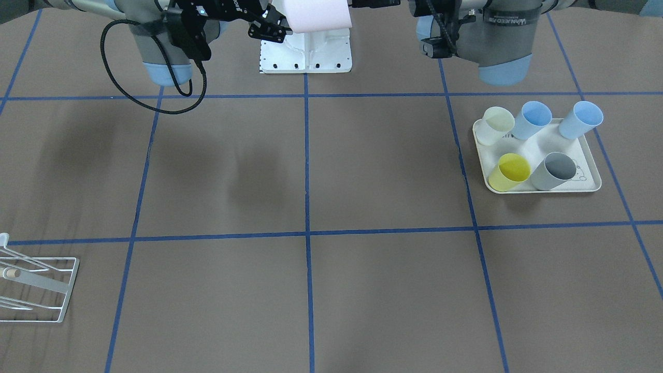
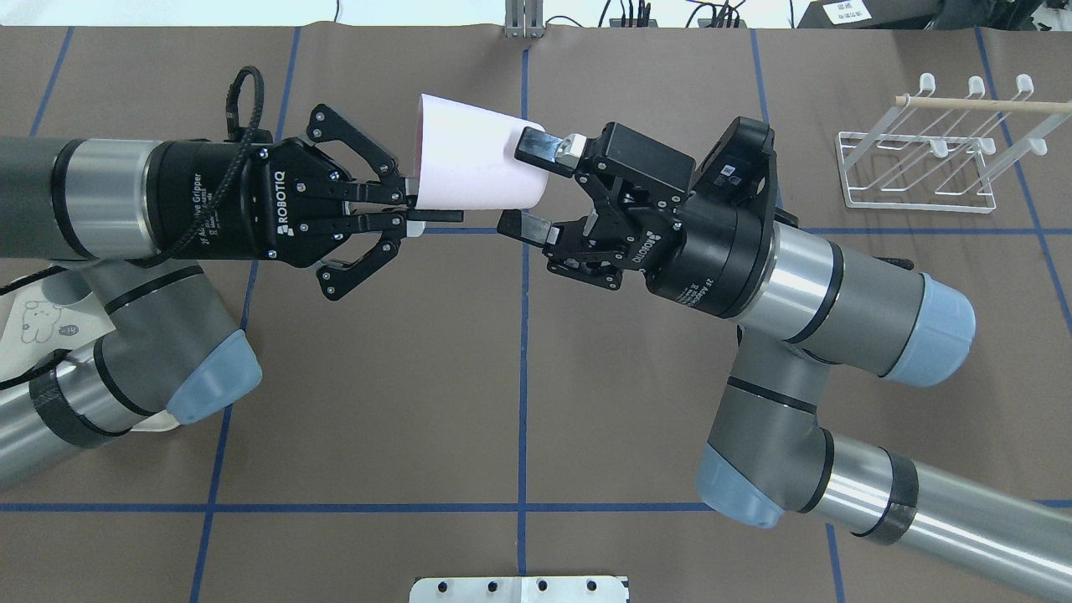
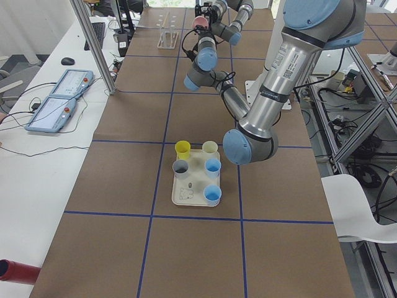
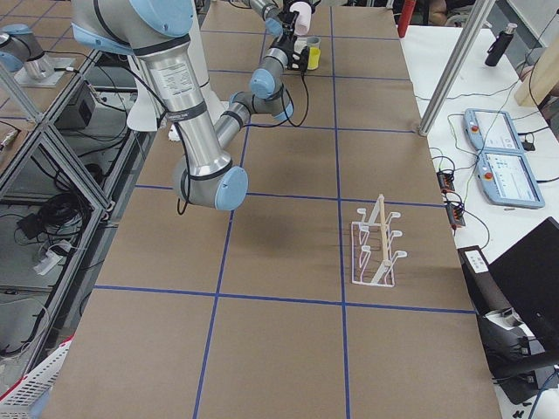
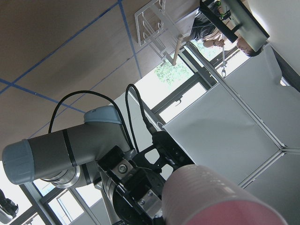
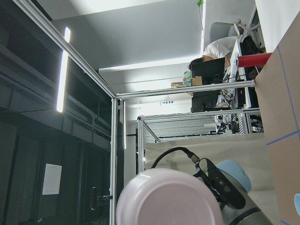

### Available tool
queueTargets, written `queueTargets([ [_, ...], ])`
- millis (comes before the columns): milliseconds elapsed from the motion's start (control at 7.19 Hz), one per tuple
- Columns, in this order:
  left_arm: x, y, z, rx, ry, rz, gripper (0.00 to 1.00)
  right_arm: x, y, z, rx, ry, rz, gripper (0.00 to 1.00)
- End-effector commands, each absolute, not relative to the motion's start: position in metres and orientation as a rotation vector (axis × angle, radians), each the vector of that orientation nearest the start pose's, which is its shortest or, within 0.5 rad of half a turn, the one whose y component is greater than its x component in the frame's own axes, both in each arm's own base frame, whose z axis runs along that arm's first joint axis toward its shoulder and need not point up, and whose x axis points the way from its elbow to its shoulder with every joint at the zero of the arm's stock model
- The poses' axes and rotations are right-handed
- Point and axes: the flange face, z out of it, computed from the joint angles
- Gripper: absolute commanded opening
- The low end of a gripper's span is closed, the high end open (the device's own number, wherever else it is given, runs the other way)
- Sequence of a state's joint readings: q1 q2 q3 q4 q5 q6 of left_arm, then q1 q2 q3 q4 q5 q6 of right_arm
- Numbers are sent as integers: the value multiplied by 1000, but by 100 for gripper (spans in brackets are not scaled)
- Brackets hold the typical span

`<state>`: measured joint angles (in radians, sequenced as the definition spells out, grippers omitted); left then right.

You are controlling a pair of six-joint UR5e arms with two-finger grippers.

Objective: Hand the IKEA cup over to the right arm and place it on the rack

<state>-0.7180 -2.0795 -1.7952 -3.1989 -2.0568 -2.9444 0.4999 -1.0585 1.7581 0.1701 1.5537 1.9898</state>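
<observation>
A pale pink IKEA cup hangs on its side above the table's middle. My left gripper is shut on its rim wall, one finger inside and one outside. From the other side my right gripper stands open, its fingers straddling the cup's base end; the lower finger is clear of the cup. The right wrist view looks at the cup's base; the left wrist view shows its side. The white wire rack with its wooden peg stands at the far right, also seen as the rack.
A cream tray on my left side holds several cups in blue, yellow, grey and cream. Blue tape lines grid the brown table. A white base plate sits at my base. Operators' desks with pendants line the far side.
</observation>
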Motion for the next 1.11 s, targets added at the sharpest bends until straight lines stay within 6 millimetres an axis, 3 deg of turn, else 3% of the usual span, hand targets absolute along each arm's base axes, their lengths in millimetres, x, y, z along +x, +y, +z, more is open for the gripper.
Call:
queueTargets([
  [0,315,-384,137,-975,2109,-533,0,-372,-359,142,114,-2484,438,99],
  [417,320,-378,138,-988,2126,-518,0,-373,-359,144,114,-2478,441,98],
  [556,320,-378,138,-989,2126,-518,0,-373,-359,144,114,-2481,440,94],
  [696,320,-378,138,-989,2124,-519,0,-371,-358,142,114,-2485,436,80],
  [835,320,-378,139,-985,2126,-515,1,-371,-358,143,114,-2485,436,59],
  [974,319,-378,140,-980,2125,-517,33,-370,-357,145,117,-2481,436,40],
])
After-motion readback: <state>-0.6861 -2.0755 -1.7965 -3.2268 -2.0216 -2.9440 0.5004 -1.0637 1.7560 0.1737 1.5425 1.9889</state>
